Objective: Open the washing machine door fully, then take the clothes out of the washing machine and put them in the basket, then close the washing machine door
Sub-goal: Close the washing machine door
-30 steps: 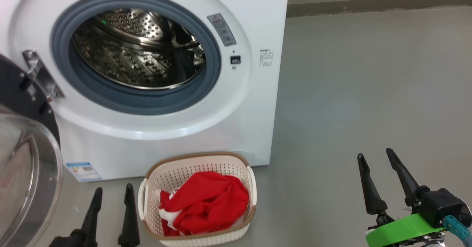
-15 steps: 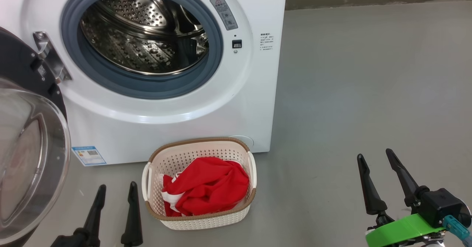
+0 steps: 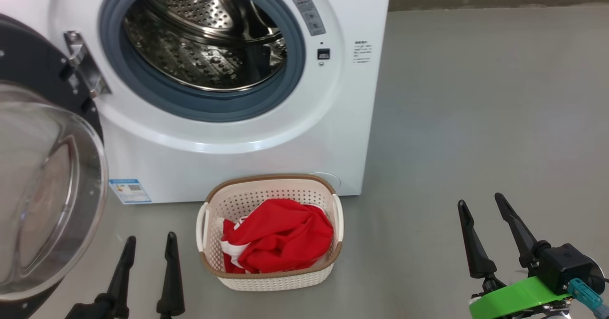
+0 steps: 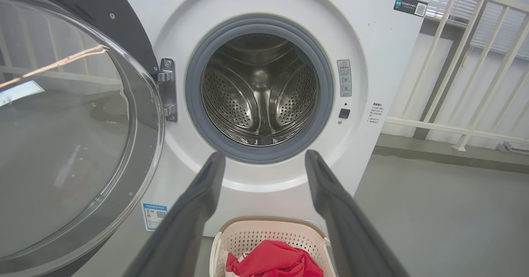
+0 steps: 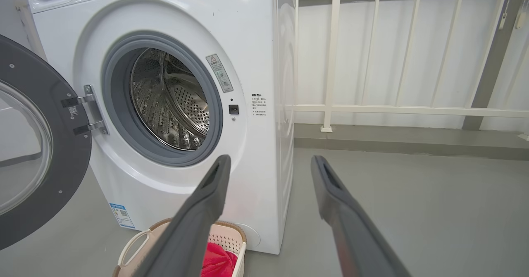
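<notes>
Left hand (image 3: 150,237) sits low at the front, fingers spread wide and carrying nothing. Right hand (image 3: 479,199), same story out over bare floor (image 3: 476,95): wide apart, empty, well clear of everything.

Just right of the left hand is the basket (image 3: 271,180), snug against the foot of the machine (image 3: 352,119). The red clothes (image 3: 280,235) are heaped inside it, below the rim. Up in the drum (image 3: 204,38) it's bare steel as far as I can see, no fabric showing. So the unloading looks done, and the job left is the door (image 3: 33,52).

There it is, swung out on the robot's left, close beside the left hand. It hangs off its hinge (image 3: 85,69) with the glass (image 3: 43,190) bulging toward us.

How will it handle? Rigid, fairly weighty, moving in a free arc, I'd say. That glass bowl is smooth and rounded, a poor place to push, and fingers would likely skate off. The better bet is the flat black ring, at the edge farthest from the hinge, for leverage. A push will do, no pinch needed, and the left hand is the near one. Expect a firm last press to seat it in the catch (image 3: 323,54).
</notes>
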Tool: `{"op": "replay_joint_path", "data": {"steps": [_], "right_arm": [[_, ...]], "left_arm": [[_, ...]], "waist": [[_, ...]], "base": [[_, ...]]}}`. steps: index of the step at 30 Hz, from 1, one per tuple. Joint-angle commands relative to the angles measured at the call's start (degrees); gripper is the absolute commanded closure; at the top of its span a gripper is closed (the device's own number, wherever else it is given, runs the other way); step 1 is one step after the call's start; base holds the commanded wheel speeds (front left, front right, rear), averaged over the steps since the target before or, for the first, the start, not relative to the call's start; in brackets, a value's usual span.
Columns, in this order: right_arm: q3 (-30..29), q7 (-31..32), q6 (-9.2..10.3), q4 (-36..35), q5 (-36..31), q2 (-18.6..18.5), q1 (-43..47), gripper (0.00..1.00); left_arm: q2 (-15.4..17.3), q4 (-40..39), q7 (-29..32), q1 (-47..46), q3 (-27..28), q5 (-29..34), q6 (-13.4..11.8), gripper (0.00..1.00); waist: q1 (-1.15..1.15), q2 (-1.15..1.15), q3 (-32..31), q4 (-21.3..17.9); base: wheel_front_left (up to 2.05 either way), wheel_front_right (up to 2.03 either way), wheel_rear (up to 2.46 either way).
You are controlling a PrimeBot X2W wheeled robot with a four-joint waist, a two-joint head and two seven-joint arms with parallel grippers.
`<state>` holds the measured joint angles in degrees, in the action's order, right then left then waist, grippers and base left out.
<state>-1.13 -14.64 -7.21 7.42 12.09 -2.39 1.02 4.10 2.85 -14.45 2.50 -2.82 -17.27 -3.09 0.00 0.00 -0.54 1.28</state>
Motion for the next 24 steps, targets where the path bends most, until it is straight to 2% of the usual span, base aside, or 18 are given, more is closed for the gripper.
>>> {"op": "replay_joint_path", "data": {"steps": [1, 24], "right_arm": [[1.6, -0.4, -0.28, -1.3, -0.5, -0.5, -1.7, 0.00], [6.7, -0.4, -0.28, -0.8, -2.0, -0.5, -5.1, 0.00]], "left_arm": [[0.8, -2.0, -0.2, -1.1, 1.8, 0.6, -0.7, 0.00], [2.3, -6.7, 2.9, 0.4, 2.2, 2.9, -5.4, 0.00]], "waist": [[0.00, 0.00, 0.1, 1.3], [0.00, 0.00, 0.4, 17.7]], "base": [[0.00, 0.00, 0.00], [0.00, 0.00, 0.00]]}}
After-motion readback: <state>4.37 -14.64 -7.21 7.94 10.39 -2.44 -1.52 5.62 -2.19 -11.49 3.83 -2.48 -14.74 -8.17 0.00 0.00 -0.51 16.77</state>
